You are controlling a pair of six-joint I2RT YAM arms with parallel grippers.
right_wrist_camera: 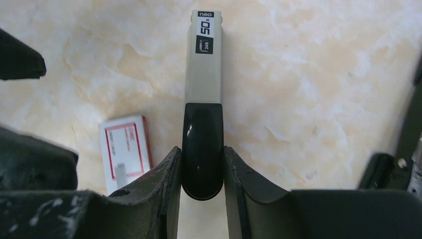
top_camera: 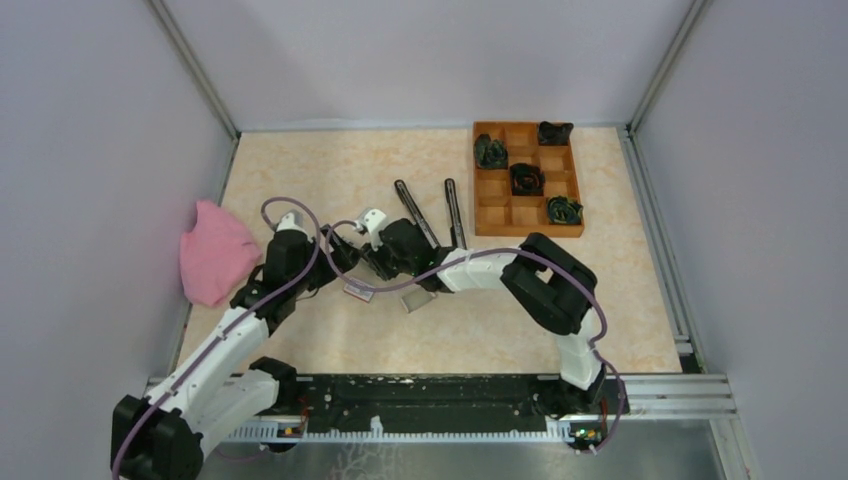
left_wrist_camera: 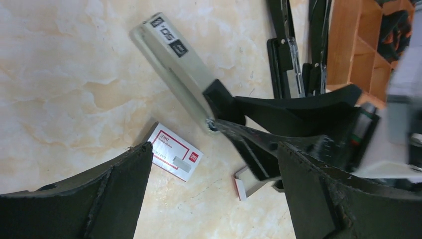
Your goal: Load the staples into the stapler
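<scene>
**Right hand clamps the stapler; staple box lies beside it**

The right hand is closed on the glossy black rear end of a long beige plastic stapler. One finger presses each side, and the beige body runs straight out ahead of the fingertips, low over the marbled cream tabletop.

The small white-and-red cardboard box of staples lies flat on the tabletop just to the left of this hand's left finger, apart from the stapler.

The left hand hangs with its fingers spread wide and holds nothing. In its own view the box of staples sits in the gap between the fingers, right at the tip of one of them; whether it touches that tip cannot be told. A second small pale piece with a red edge lies nearer the other finger, under the right hand.

Beyond both hands lie two long black bars. Farther right stands a wooden compartment tray with dark bundles in some cells. A pink cloth lies left of the left hand.
</scene>
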